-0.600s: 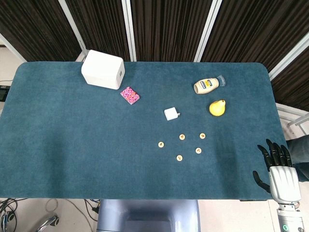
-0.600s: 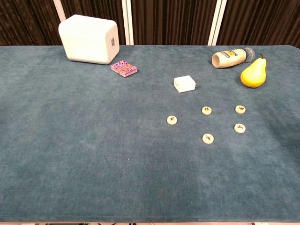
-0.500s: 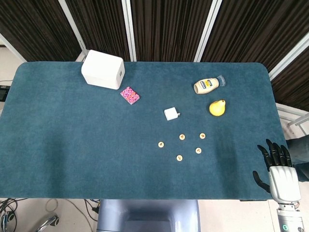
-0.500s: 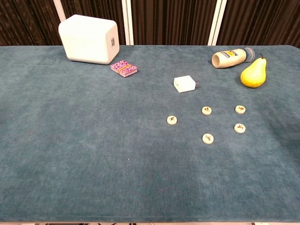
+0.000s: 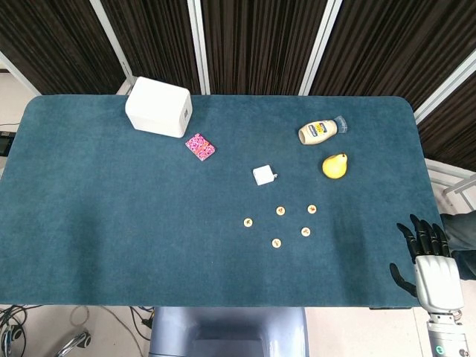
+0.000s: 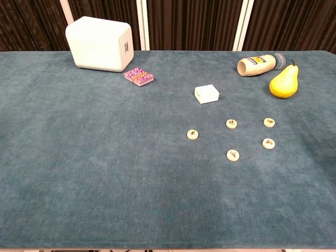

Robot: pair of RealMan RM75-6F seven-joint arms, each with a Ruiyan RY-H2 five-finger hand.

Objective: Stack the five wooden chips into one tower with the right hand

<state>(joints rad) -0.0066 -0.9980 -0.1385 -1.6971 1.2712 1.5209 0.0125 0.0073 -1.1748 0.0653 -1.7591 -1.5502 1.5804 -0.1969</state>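
1. One blue felt-covered table [image 5: 111,223] is carrying everything.
2. White rounded box [image 5: 158,107] is sitting far-left, well apart from the work.
3. Right hand [image 5: 431,268] is hovering at the table's near-right edge, fingers spread, holding nothing; left hand is not showing.
4. Yellow pear [image 6: 283,82] is standing just beyond the chips; a wide reach could be knocking it.
5. Five round wooden chips [image 6: 231,124] are lying flat, apart, none stacked; thin discs risk slipping from the fingers.
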